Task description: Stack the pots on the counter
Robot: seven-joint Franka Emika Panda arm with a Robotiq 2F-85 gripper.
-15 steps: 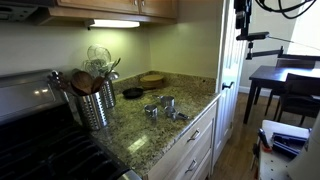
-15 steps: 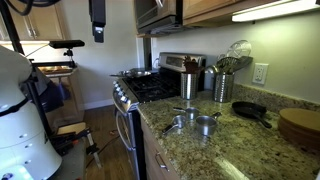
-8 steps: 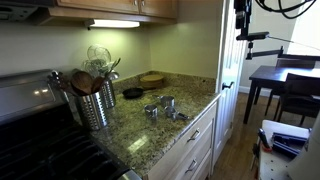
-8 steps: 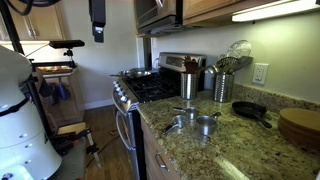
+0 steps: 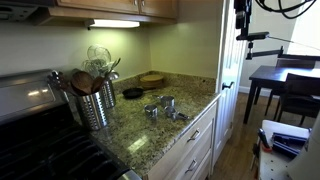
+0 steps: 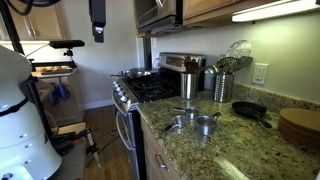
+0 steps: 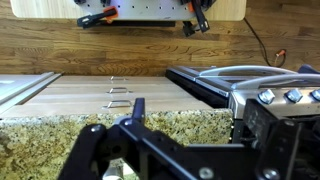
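Three small shiny pots stand close together on the speckled granite counter (image 5: 195, 98): one pot (image 5: 151, 111) and its two neighbours. From the opposite side they show as a pot (image 6: 182, 125) and two others near the counter's (image 6: 200, 152) front edge. My gripper (image 5: 241, 30) hangs high in the air, well away from the counter, over the floor (image 6: 97, 32). In the wrist view the gripper (image 7: 188, 122) is open, with only bare granite counter (image 7: 170, 125) between its fingers. Part of a pot shows in that view.
A ribbed steel canister (image 5: 95, 102) (image 6: 222, 86) full of utensils stands by the stove (image 6: 150, 88). A flat black pan (image 5: 133, 93) (image 6: 250, 111) and a round wooden board (image 5: 152, 78) (image 6: 300, 126) sit behind the pots. A dark table (image 5: 275, 78) stands across the floor.
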